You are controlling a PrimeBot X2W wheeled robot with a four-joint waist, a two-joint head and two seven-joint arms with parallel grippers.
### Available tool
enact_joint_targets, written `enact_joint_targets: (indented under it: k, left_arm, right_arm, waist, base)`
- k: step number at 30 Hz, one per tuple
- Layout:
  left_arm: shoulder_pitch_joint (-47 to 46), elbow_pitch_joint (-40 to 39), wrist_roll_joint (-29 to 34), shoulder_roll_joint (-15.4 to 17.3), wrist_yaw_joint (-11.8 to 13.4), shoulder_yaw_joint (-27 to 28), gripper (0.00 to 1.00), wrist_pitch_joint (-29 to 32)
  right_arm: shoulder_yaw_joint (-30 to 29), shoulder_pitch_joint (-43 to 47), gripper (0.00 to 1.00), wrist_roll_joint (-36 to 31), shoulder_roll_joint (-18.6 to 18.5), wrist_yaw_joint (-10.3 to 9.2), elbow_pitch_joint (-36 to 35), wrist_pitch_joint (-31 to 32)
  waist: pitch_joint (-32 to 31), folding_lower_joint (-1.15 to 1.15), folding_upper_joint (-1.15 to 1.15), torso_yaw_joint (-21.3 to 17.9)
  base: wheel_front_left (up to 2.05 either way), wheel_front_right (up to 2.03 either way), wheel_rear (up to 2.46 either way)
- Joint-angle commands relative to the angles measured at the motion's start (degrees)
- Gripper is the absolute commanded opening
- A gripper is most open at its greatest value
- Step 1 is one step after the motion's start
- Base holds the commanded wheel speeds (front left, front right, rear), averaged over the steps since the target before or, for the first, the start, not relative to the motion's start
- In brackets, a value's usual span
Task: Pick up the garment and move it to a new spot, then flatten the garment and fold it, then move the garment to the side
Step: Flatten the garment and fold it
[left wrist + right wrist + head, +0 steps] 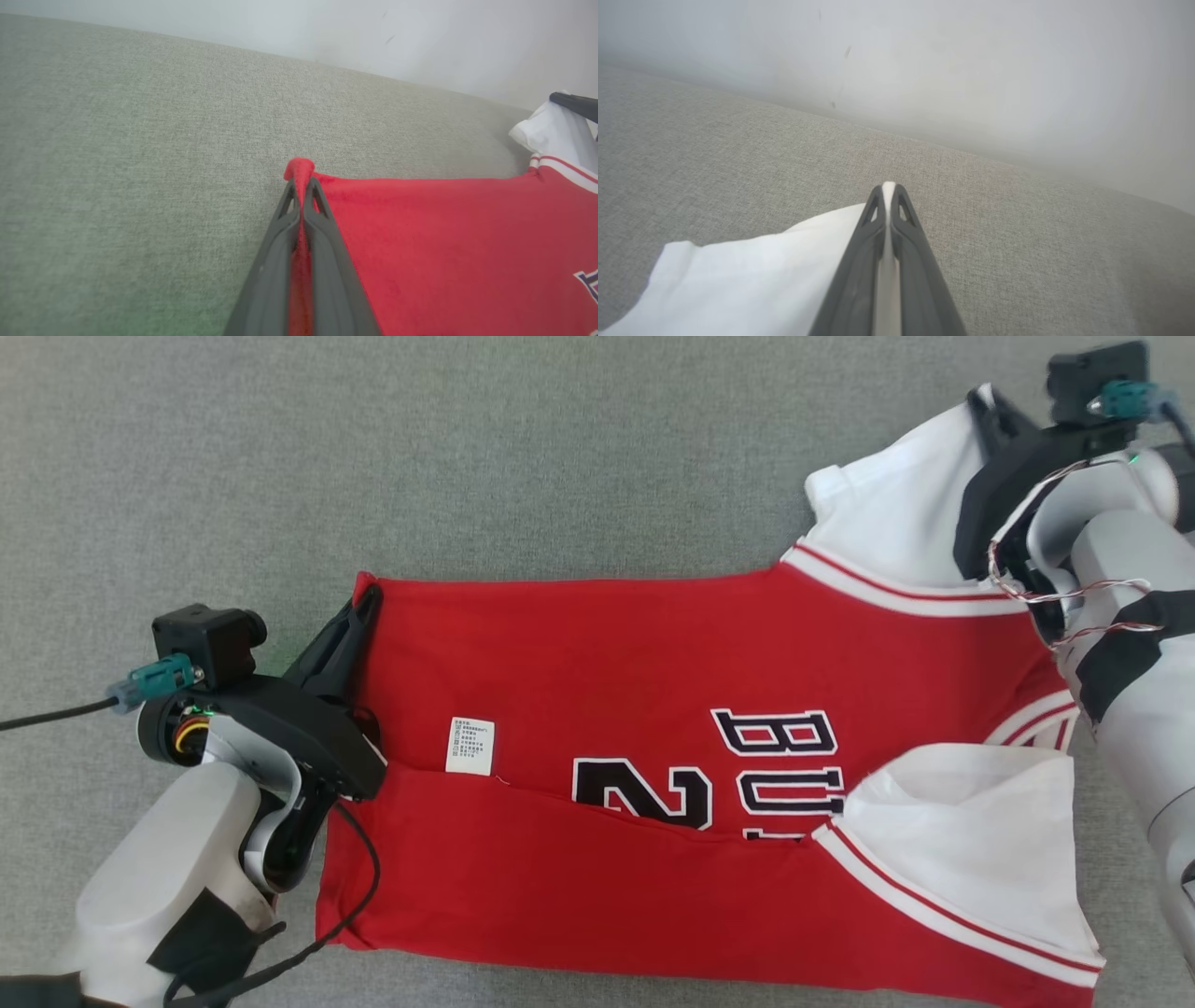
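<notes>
Mid-fold: left gripper (302, 185) pinches the red jersey (607, 649) at its hem corner, right gripper (888, 190) the white sleeve (738, 280); next, both likely let go.

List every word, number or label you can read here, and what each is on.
"BU": dark, white-outlined letters on the red-and-white fabric basketball jersey; the rest is hidden.
A third letter: just below, partly under the folded flap.
"2": large numeral beside them, bottom covered.
Print on the white rectangular care tag: too small to read.
</notes>
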Motion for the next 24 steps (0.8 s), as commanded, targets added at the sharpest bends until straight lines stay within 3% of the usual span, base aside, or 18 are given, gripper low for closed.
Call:
enact_joint_targets:
  k: [1,13,16,24]
  left_arm:
    - [0.84,0.27,-0.69,0.18,0.12,-0.24,0.00,-0.42]
    - [4.30,1.99,-2.20,0.69,0.12,-0.61,0.00,-1.94]
    - [5.51,2.20,-2.27,0.59,0.12,-0.81,0.00,-2.30]
    - [8.11,2.46,-2.41,0.13,0.27,-0.74,0.00,-3.59]
  right_arm:
    - [-0.18,0.07,0.00,-0.37,-0.10,-0.13,0.19,-1.57]
    - [-0.11,9.54,0.00,3.65,1.13,-0.12,-4.14,-10.30]
    - [-0.30,13.61,0.00,5.87,0.73,-0.13,-8.82,-10.88]
    - [-4.64,29.66,0.00,8.76,-3.17,-0.13,-30.21,-10.88]
  waist:
    - [-1.10,0.00,0.00,-0.43]
    - [-6.85,0.00,0.00,-3.31]
    - [-8.14,0.00,0.00,-3.89]
    - [-10.60,0.00,0.00,-4.98]
  base:
    - [0.00,0.00,0.00]
    - [0.00,0.00,0.00]
    - [0.00,0.00,0.00]
    - [0.00,0.00,0.00]
